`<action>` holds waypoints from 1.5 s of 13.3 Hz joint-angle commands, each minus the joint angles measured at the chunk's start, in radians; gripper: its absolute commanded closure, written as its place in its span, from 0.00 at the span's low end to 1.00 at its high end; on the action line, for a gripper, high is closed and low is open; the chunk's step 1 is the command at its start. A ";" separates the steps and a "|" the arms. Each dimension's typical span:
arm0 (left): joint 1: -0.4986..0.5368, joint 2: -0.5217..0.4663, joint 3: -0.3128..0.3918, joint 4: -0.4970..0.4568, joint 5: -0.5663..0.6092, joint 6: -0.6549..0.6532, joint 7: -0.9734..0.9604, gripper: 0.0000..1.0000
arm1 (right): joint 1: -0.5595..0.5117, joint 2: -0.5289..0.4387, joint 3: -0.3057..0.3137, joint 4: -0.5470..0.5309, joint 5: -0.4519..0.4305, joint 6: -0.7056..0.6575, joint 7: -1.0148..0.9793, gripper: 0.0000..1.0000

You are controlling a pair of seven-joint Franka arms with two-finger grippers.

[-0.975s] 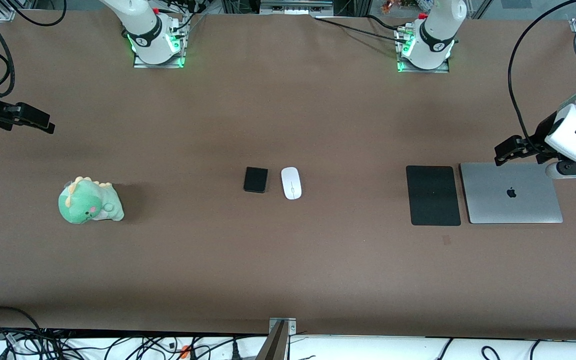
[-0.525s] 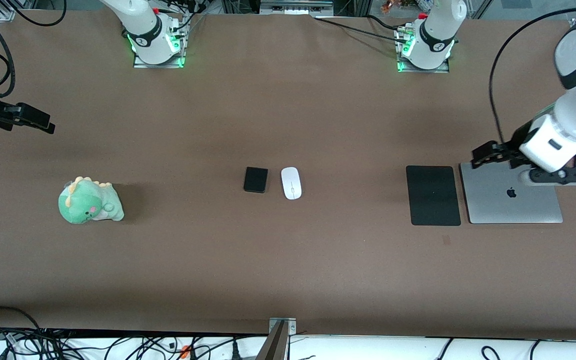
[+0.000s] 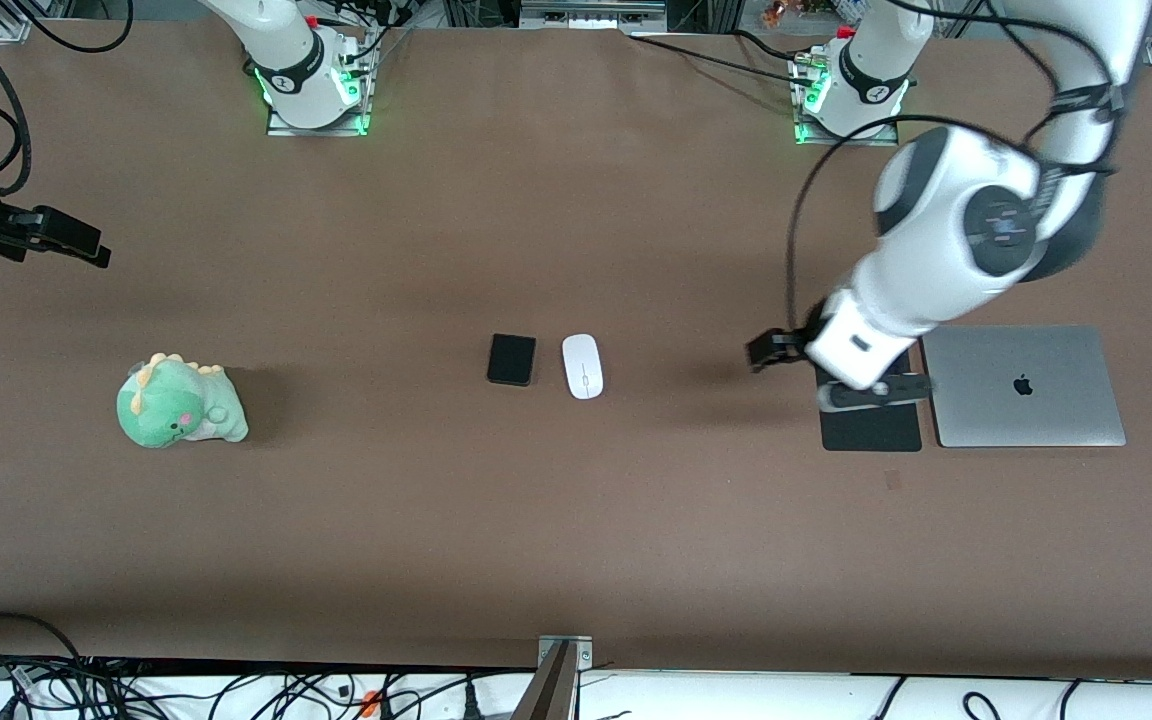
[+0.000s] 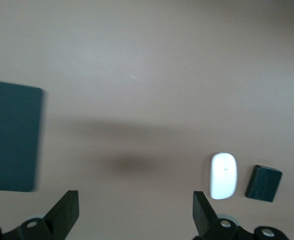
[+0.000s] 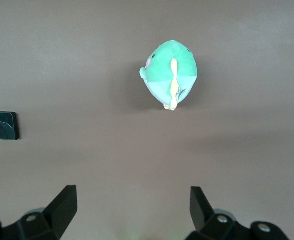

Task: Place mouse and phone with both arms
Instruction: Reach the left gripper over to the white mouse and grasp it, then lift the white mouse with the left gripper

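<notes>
Front view: glossy oval mouse (image 3: 582, 366) beside flat black phone (image 3: 512, 359); left end effector (image 3: 771, 350) spread, right end effector (image 3: 71, 240) likewise.

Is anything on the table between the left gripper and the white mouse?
Nothing visible. The open left gripper hangs over bare brown table beside the thin matte black pad; only open tabletop separates it from the glossy white oval mouse.

A: What is covering the table (image 3: 576, 560)?
B: Brown matte sheet, running edge to edge, evenly lit, soft shadows lying on it.
A: And at six o'clock?
B: Black cables (image 3: 186, 690) are tangling over a white ledge; a metal bracket (image 3: 564, 655) is sitting mid-edge.
A: Twelve o'clock?
B: Aluminium framing (image 3: 591, 12) is showing.
</notes>
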State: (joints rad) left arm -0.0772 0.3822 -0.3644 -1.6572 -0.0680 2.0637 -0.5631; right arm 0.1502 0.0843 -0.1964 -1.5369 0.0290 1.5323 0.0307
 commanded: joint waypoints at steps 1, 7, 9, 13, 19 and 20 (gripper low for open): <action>-0.117 0.111 0.010 0.028 0.072 0.100 -0.154 0.00 | 0.003 -0.001 0.000 0.007 -0.011 -0.015 0.006 0.00; -0.378 0.426 0.063 0.295 0.332 0.158 -0.538 0.00 | 0.002 0.002 -0.001 0.004 -0.011 -0.015 0.008 0.00; -0.508 0.460 0.167 0.307 0.330 0.158 -0.596 0.00 | 0.002 0.002 -0.001 0.004 -0.011 -0.015 0.008 0.00; -0.579 0.497 0.231 0.310 0.321 0.165 -0.655 0.00 | 0.000 0.002 -0.001 0.004 -0.011 -0.015 0.008 0.00; -0.587 0.541 0.231 0.349 0.318 0.190 -0.768 0.00 | 0.000 0.002 -0.001 0.003 -0.011 -0.015 0.006 0.00; -0.593 0.547 0.231 0.350 0.318 0.202 -0.785 0.00 | 0.000 0.002 -0.001 0.004 -0.011 -0.015 0.006 0.00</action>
State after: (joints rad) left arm -0.6553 0.8937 -0.1370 -1.3557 0.2365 2.2543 -1.2959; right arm 0.1496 0.0862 -0.1972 -1.5377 0.0290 1.5307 0.0315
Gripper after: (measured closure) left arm 0.000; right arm 0.000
